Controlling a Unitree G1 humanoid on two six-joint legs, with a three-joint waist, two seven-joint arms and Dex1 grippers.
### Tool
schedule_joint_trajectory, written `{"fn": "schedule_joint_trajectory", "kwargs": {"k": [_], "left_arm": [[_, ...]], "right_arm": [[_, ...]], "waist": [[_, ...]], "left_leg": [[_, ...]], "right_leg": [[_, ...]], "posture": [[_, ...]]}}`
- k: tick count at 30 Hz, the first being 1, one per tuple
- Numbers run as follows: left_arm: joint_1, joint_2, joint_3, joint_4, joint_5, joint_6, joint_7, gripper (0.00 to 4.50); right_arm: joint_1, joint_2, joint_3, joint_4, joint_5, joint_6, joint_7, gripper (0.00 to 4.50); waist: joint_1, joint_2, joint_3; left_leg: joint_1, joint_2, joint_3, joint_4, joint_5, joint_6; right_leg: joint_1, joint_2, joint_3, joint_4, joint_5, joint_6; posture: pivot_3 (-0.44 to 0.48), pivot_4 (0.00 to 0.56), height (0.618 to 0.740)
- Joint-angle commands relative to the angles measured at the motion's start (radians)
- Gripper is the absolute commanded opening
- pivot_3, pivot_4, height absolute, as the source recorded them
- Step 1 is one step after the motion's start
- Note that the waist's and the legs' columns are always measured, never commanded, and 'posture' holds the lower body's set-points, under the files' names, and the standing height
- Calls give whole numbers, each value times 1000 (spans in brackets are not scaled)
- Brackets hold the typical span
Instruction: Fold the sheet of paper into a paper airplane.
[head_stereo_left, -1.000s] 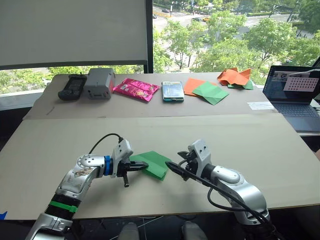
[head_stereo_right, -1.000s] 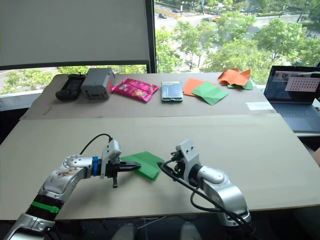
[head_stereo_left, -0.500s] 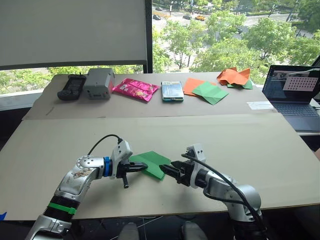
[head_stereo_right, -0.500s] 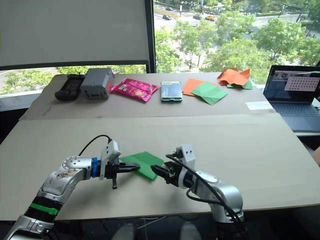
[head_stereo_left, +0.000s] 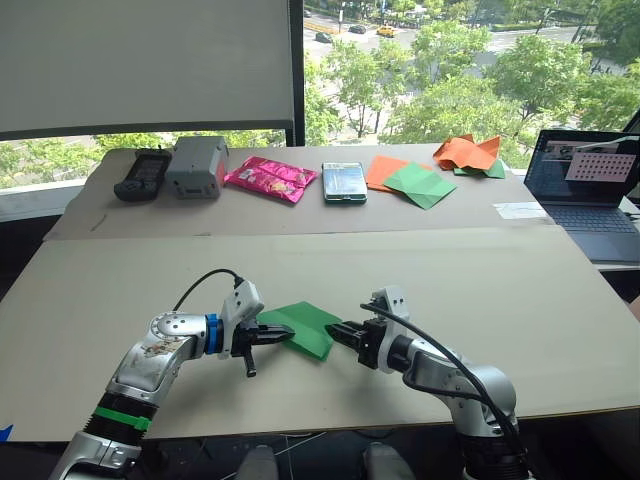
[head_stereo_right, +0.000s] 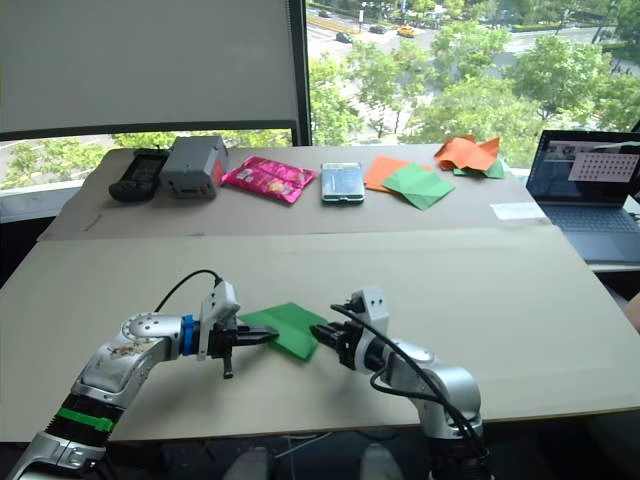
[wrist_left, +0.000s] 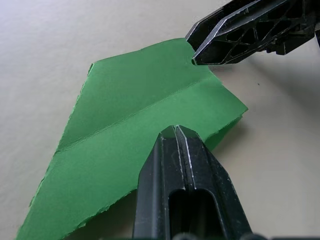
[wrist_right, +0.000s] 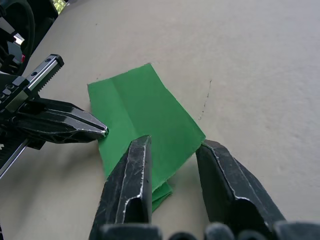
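— Green paper first: where does it lie?

— The sheet of paper (head_stereo_left: 301, 326), bright green and folded with a crease along its length, lies flat on the near part of the tan surface (head_stereo_left: 500, 280), between the two grippers.

— What is the left gripper (head_stereo_left: 284, 332) doing?

— Its fingers (wrist_left: 176, 150) are pressed together with no gap, their tips resting on the near-left edge of the sheet. From the left wrist view I cannot tell whether the paper is pinched between them or merely touched.

— And the right gripper (head_stereo_right: 320, 331)?

— It sits at the opposite edge of the sheet. Its fingers (wrist_right: 131, 175) stand narrowly apart; one tip overlaps the green corner and the other rests on the bare surface just beside it. Nothing is held between them.

— What else lies there?

— Along the far side, well apart from the grippers: a black handset (head_stereo_left: 143, 174), a grey box (head_stereo_left: 198, 166), a pink snack packet (head_stereo_left: 271, 178), a clear-lidded teal plastic box, a duller green square overlapping an orange sheet (head_stereo_left: 412, 180), and a crumpled orange-and-green heap (head_stereo_left: 472, 154). An open laptop (head_stereo_left: 585, 185) stands at the far right.
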Motion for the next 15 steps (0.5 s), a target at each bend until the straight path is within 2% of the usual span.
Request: {"fn": "schedule_joint_trajectory", "kwargs": {"k": [1, 2, 8, 12, 15], "left_arm": [[-3, 10, 17, -34, -8, -5, -3, 0], [-3, 10, 17, -34, -8, -5, -3, 0], [0, 11, 18, -35, -8, -5, -3, 0], [2, 13, 23, -34, -10, -2, 0, 0], [4, 15, 26, -37, -14, 1, -1, 0]], "right_arm": [[-8, 5, -8, -16, 27, -30, -1, 161], [-8, 6, -9, -16, 29, -31, -1, 20], [4, -39, 50, -44, -10, -102, 39, 20], [52, -189, 239, -122, -221, -489, 142, 20], [57, -288, 356, -87, -410, -752, 158, 20]], "waist": [[0, 0, 0], [0, 0, 0], [0, 0, 0], [1, 0, 0], [-2, 0, 0]], "left_leg": [[0, 0, 0, 0, 0, 0], [0, 0, 0, 0, 0, 0], [0, 0, 0, 0, 0, 0], [0, 0, 0, 0, 0, 0], [0, 0, 0, 0, 0, 0]], "right_leg": [[0, 0, 0, 0, 0, 0], [0, 0, 0, 0, 0, 0], [0, 0, 0, 0, 0, 0], [0, -1, 0, -1, 0, 0], [0, -1, 0, -3, 0, 0]], "posture": [[0, 150, 718], [0, 150, 718], [0, 150, 718], [0, 150, 718], [0, 150, 718]]}}
